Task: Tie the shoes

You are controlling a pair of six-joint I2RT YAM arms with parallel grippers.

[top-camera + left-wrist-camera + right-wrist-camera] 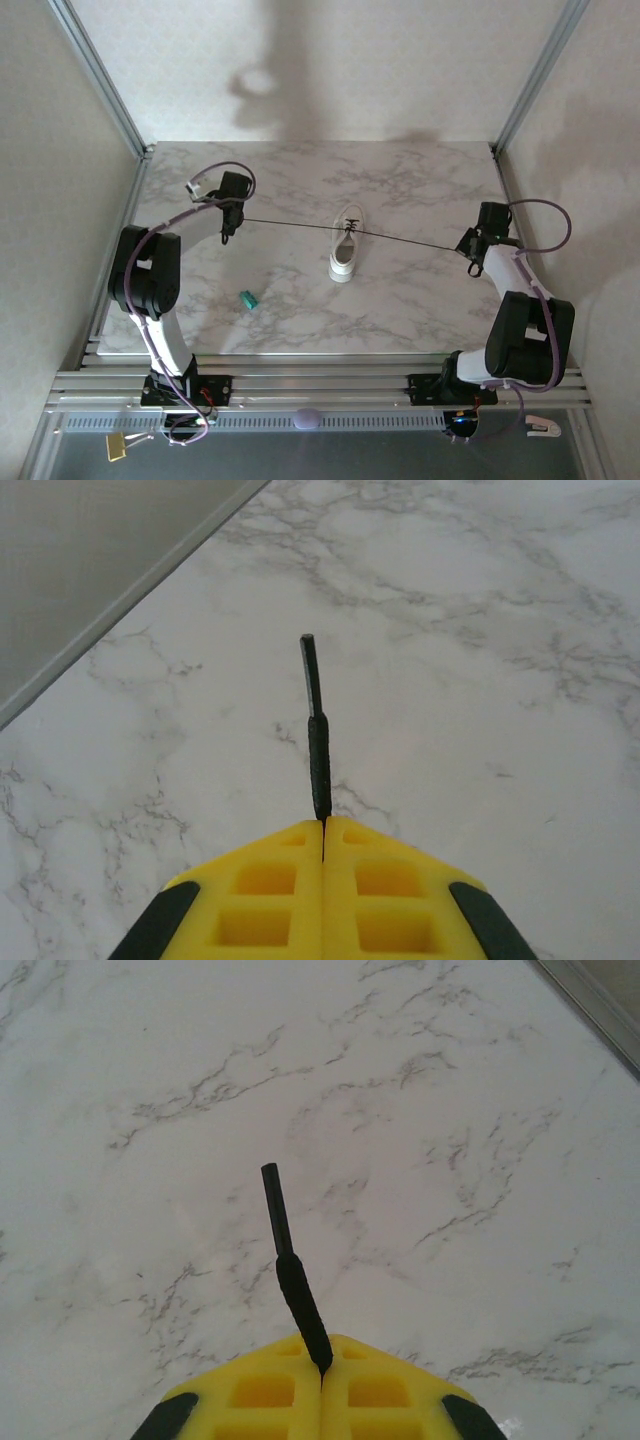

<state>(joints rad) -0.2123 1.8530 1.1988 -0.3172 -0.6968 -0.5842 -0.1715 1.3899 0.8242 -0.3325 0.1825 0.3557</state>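
**A:** Where was the sneaker (346, 255)?

**B:** It sat mid-tabletop (400, 170), between the arms. The left tool (229, 232) was pressed together on the left lace (316, 730), just short of its tip. The right tool (470, 250) pinched the right lace (290, 1270) the same way. Both laces were stretched taut, out to either side.

**A:** And how would you have done the tightening well?

**B:** I'd have pulled evenly on both sides, since a light shoe could slide or tip. I'd also have eased off before a short tip slipped free.
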